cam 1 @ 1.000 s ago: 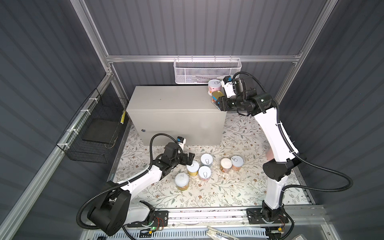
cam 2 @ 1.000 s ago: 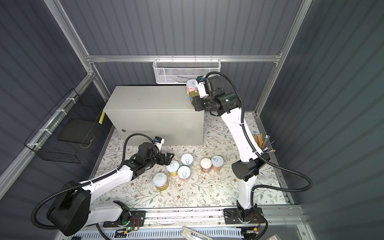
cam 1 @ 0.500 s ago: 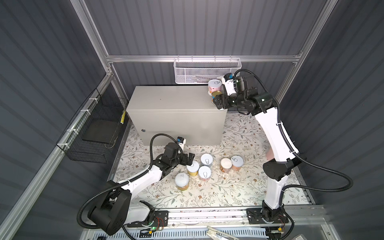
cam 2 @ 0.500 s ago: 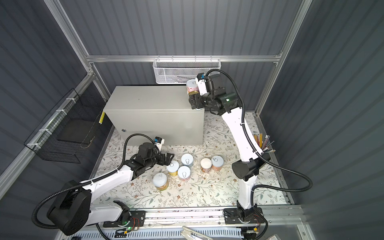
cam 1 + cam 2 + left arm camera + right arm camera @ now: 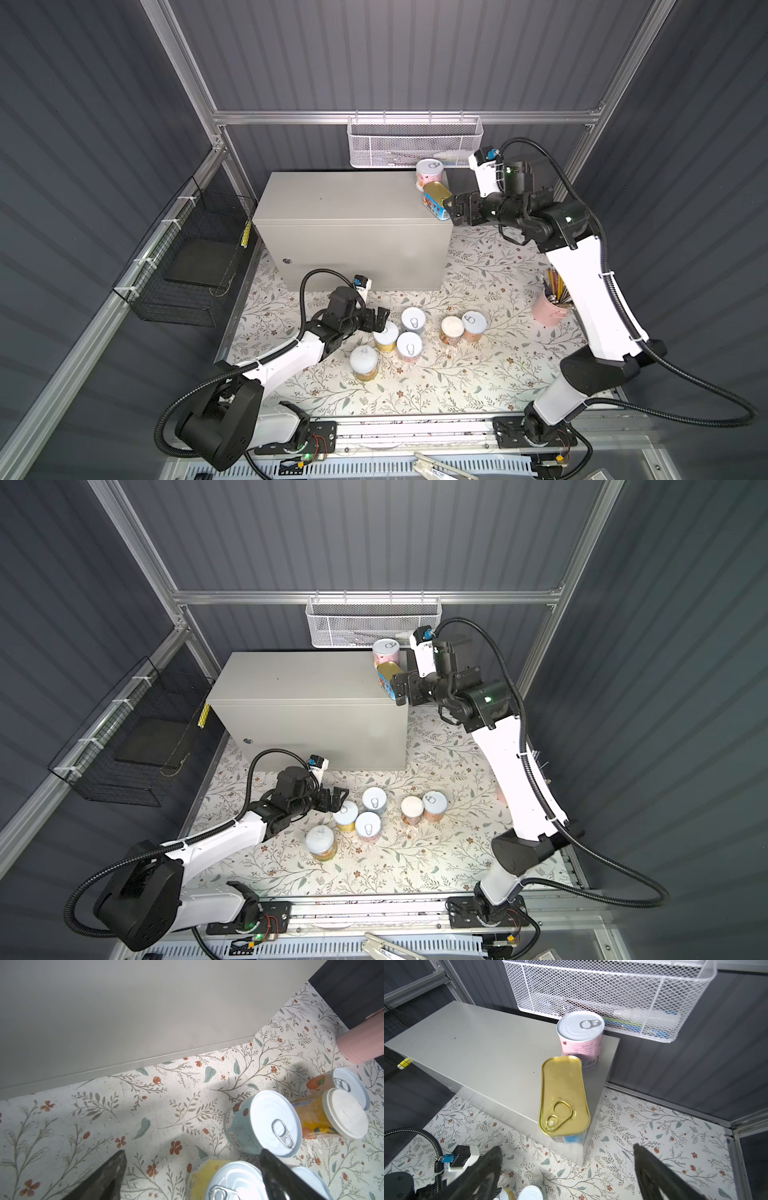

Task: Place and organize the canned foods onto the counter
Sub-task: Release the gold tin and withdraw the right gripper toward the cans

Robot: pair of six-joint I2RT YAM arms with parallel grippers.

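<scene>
Right gripper wide open — holding nothing.

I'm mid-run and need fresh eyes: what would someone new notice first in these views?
The gold-topped tin sits on the grey box's right end near the front edge, a pink can upright behind it, and the right gripper hangs open just off the tin. On the floral mat in front, six cans stand clustered, with the open left gripper at the yellow can.
</scene>
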